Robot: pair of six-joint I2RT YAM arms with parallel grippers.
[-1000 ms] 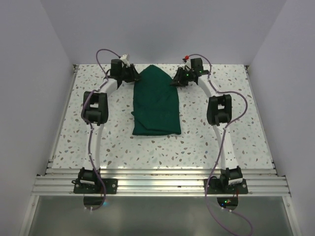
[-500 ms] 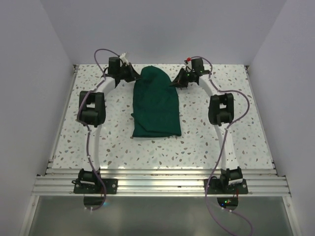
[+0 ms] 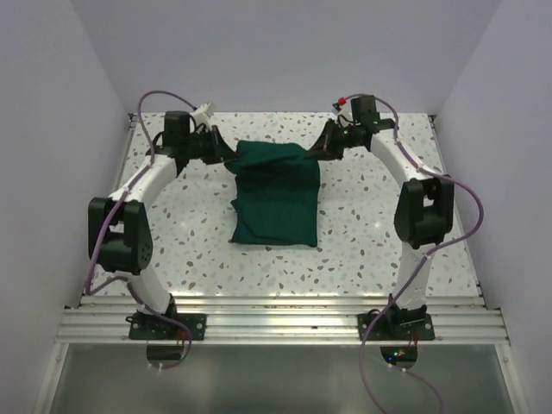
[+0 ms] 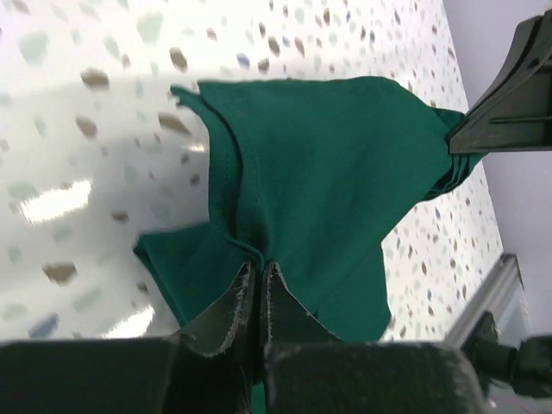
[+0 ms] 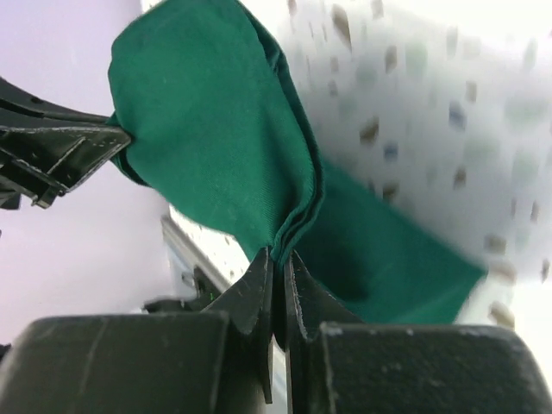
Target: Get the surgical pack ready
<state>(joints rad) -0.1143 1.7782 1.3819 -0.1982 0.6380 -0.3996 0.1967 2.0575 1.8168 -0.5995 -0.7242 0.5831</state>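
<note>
No text, label, brand, number or sign can be read anywhere.

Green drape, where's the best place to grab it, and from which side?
Take the green drape by its two far corners, one from each side. It is thin, limp cloth folded in layers, so only the stacked edges at the corners give something to pinch. The left tool and right tool are shut on those corners.

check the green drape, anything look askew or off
Nothing spilled or damaged. The green drape is pinched at both far corners by the left gripper and right gripper, bunching there; the far part hangs lifted between them, and only the near part lies on the table.
</note>
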